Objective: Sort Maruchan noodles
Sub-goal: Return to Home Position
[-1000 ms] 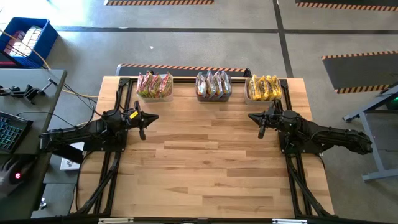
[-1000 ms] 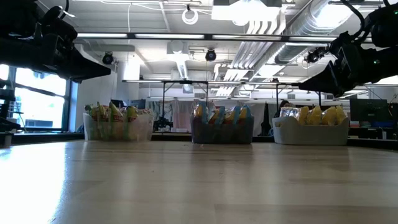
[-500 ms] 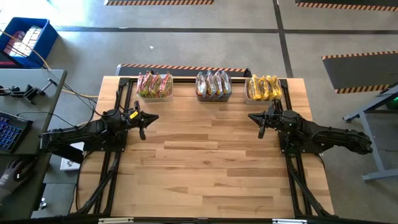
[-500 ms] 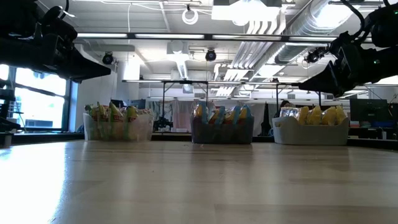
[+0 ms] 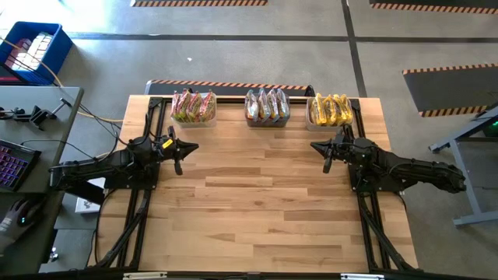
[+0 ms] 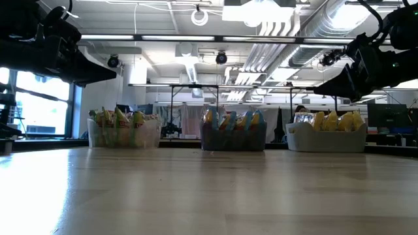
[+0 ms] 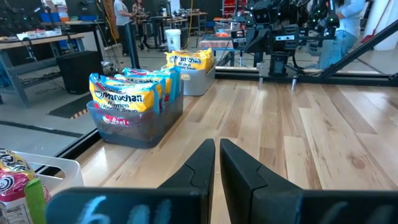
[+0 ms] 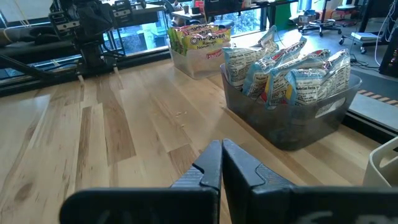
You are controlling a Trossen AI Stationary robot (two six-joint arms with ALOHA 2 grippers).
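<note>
Both arms hang over the table, and all packets are in bins.
The Maruchan noodles (image 5: 267,106) stand in three bins along the far edge of the table (image 5: 257,218): green-red packets in the left bin (image 6: 124,138), others in the middle bin (image 6: 233,141), yellow ones in the right bin (image 6: 326,141). The left gripper (image 7: 217,147) is near the left bin and the right gripper (image 8: 221,145) near the right bin, both with fingers clenched on nothing.
</note>
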